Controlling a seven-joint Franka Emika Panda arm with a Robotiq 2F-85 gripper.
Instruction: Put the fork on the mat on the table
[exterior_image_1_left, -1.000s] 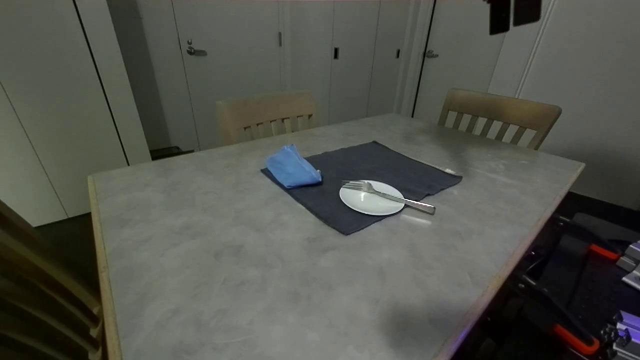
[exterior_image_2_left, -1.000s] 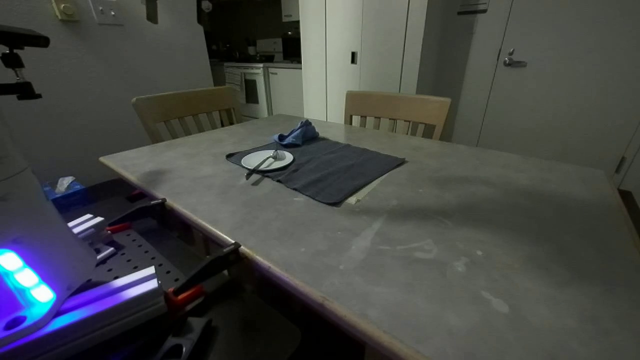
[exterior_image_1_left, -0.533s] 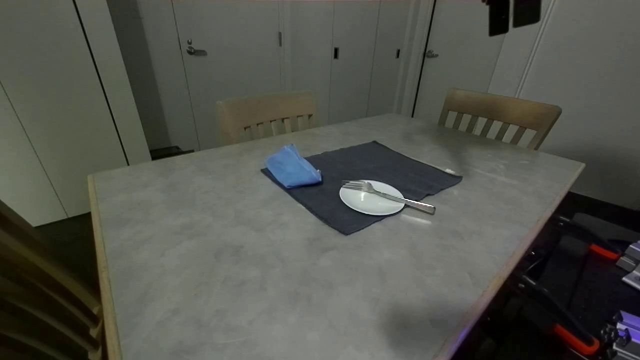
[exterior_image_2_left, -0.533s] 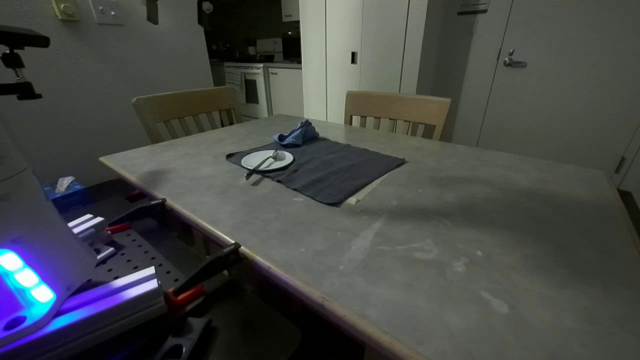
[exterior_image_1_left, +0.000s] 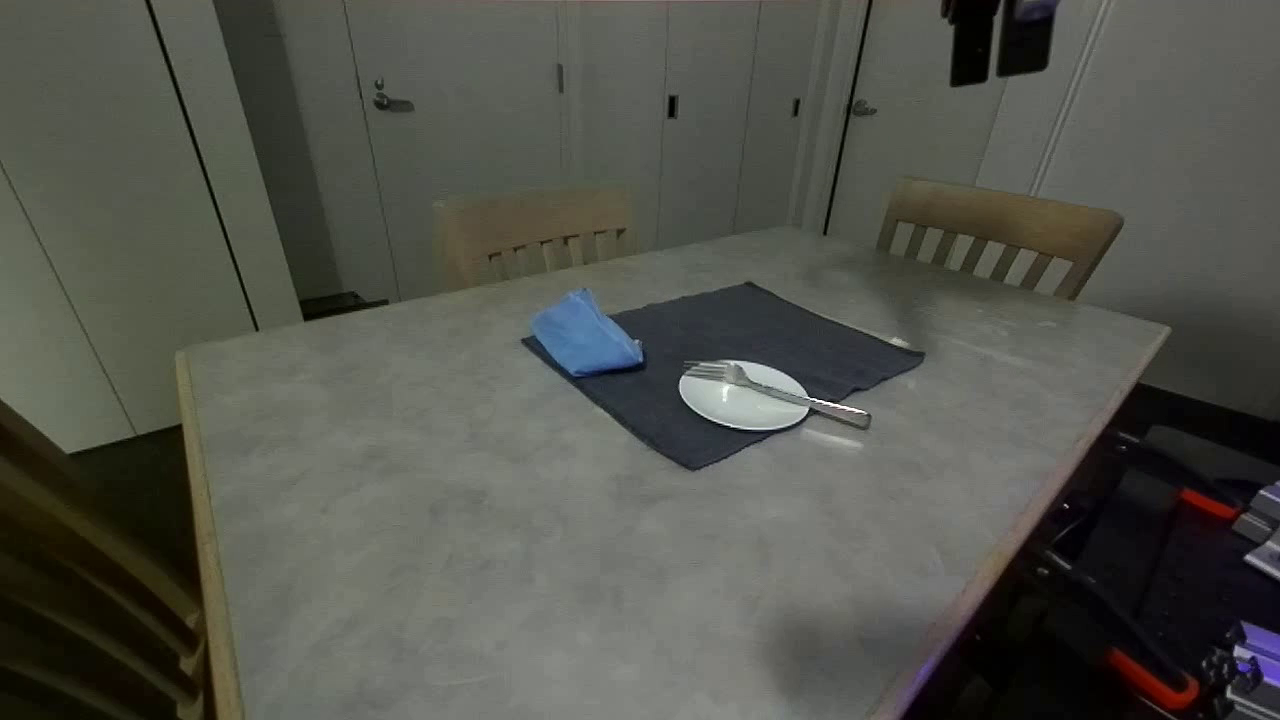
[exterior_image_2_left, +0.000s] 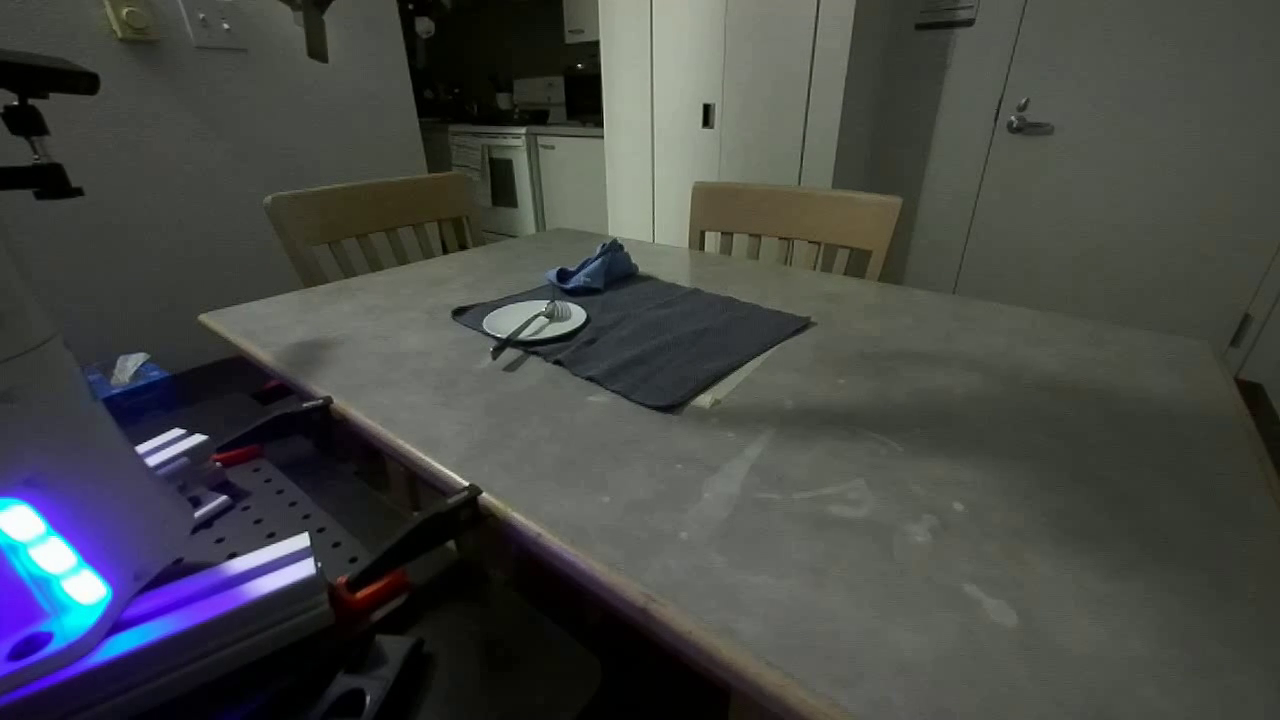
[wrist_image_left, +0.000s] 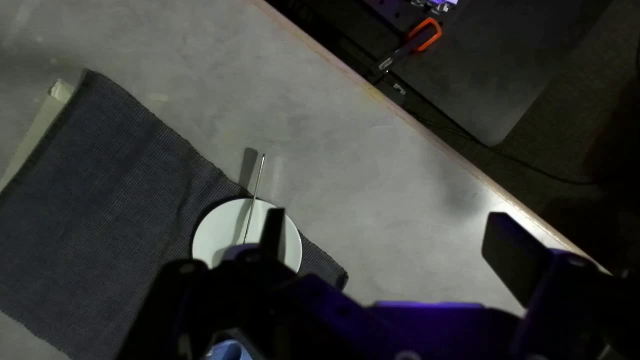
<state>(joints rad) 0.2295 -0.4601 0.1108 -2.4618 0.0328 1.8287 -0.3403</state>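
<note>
The silvery fork (exterior_image_1_left: 790, 395) lies across the white plate (exterior_image_1_left: 735, 408). Its handle overhangs the rim above the table and its tines rest over the plate. The plate sits on the edge of the dark grey mat (exterior_image_1_left: 740, 320), which lies on the light grey table (exterior_image_1_left: 480, 520). The fork (exterior_image_2_left: 522, 327) and mat (exterior_image_2_left: 690, 335) also show there in an exterior view. My gripper (exterior_image_1_left: 1000, 50) is high above the table, open and empty. In the wrist view its jaws (wrist_image_left: 387, 215) are wide apart over the table; one finger covers part of the plate and the fork's tines.
A bright blue folded cloth (exterior_image_1_left: 585, 335) sits on the mat's corner by the plate. Wooden chairs (exterior_image_1_left: 1000, 225) stand round the table. Clamps with orange handles (exterior_image_2_left: 370, 595) and the robot base (exterior_image_2_left: 80, 480) are at the table's edge.
My gripper has moved slightly down and to one side, mostly in the last half second. It stays high above the table. The fork, plate, mat and cloth have not moved.
</note>
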